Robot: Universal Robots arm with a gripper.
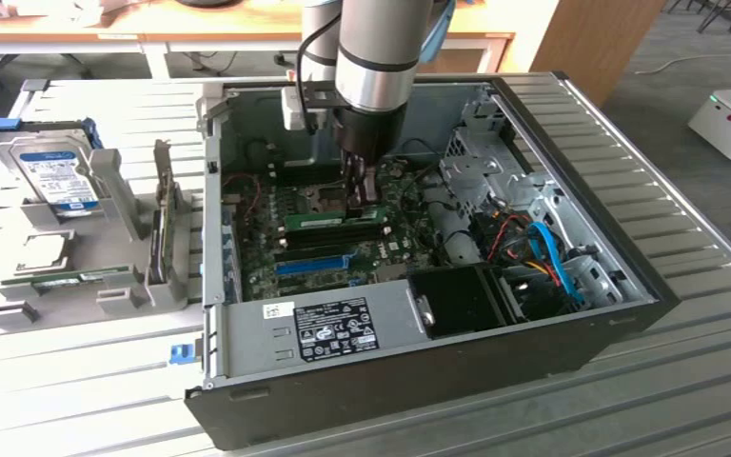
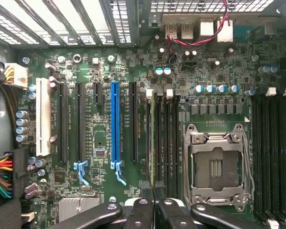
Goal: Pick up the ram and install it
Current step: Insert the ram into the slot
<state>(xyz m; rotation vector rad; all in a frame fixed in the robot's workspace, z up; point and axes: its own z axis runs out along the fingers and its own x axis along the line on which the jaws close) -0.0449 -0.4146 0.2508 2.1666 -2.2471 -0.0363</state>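
Observation:
The ram [image 1: 315, 218] is a thin green stick standing on edge over a memory slot of the motherboard [image 1: 398, 249], inside the open computer case [image 1: 379, 381]. My gripper [image 1: 363, 202] reaches straight down into the case and is shut on the ram's end nearer the exterior view's right. In the wrist view the ram [image 2: 153, 143] shows edge-on as a narrow line running along the black slots beside the CPU socket [image 2: 218, 164]. It passes between the black fingers of my gripper [image 2: 155, 206]. Whether it is fully seated I cannot tell.
A blue slot strip [image 2: 115, 124] and black card slots lie beside the memory slots. Coloured cables [image 1: 537, 249] and a drive cage [image 1: 493, 152] fill the case's right side. Outside the case, at the exterior view's left, a grey rack [image 1: 99, 276] holds a blue-labelled hard drive [image 1: 61, 176].

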